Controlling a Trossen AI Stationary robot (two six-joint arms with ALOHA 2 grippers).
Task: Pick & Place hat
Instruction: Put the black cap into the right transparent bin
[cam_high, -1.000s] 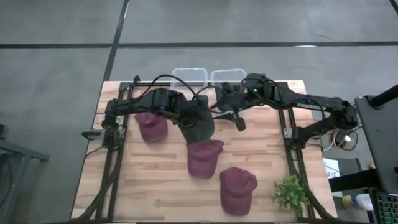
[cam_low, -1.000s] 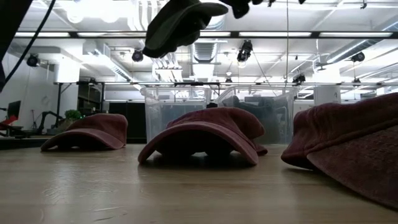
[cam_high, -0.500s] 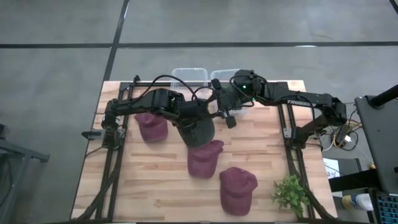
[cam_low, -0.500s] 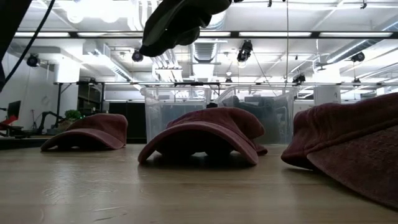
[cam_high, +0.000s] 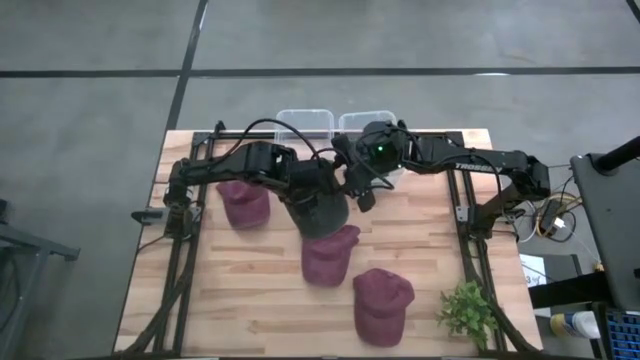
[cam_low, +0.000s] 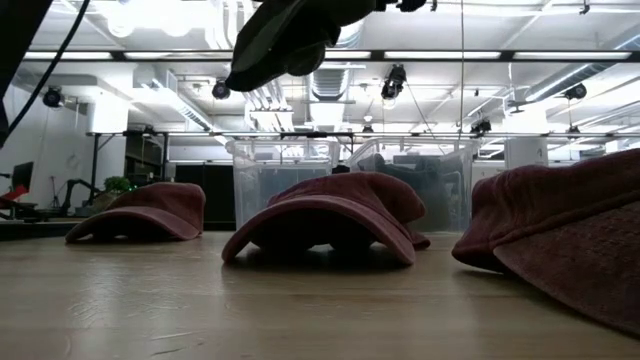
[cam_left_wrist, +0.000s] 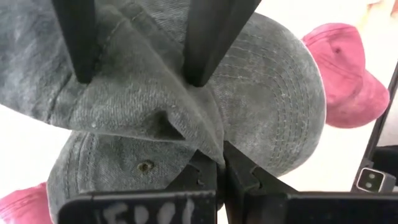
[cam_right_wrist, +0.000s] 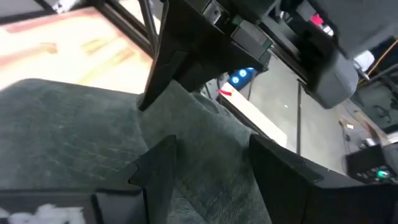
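A dark grey hat (cam_high: 320, 212) hangs high over the table's middle, showing at the top of the low view (cam_low: 285, 35). My left gripper (cam_high: 318, 190) is above it and shut on its cloth (cam_left_wrist: 222, 163). My right gripper (cam_high: 355, 188) has come in from the right and is open (cam_right_wrist: 211, 162). Its two fingers (cam_left_wrist: 208, 37) stand on either side of a raised ridge of the grey crown (cam_right_wrist: 205, 124). Three maroon hats lie brim-down on the wood: one at the left (cam_high: 245, 203), one in the middle (cam_high: 328, 253), one nearer (cam_high: 382, 305). My left gripper pinches a gathered fold of the grey hat's crown (cam_left_wrist: 208, 140) between its two fingers, from above pointing down. The hat hangs below the fingers, lifted clear of the table, with its brim (cam_left_wrist: 280, 112) spread beneath. My right gripper: whether its open fingers touch the cloth, I cannot tell.
Two clear plastic bins (cam_high: 305, 122) (cam_high: 365, 122) stand at the table's far edge, just behind both grippers. A small green plant (cam_high: 468, 312) sits at the near right corner. Black frame rails run along the left and right sides (cam_high: 465, 215). Bare wood lies at the near left (cam_high: 240, 300).
My right gripper has moved toward the table's left, closing in on the hanging grey hat until its open fingers flank the crown. The left gripper has kept its hold, and the hat has stayed at about the same height, tilting slightly in the low view.
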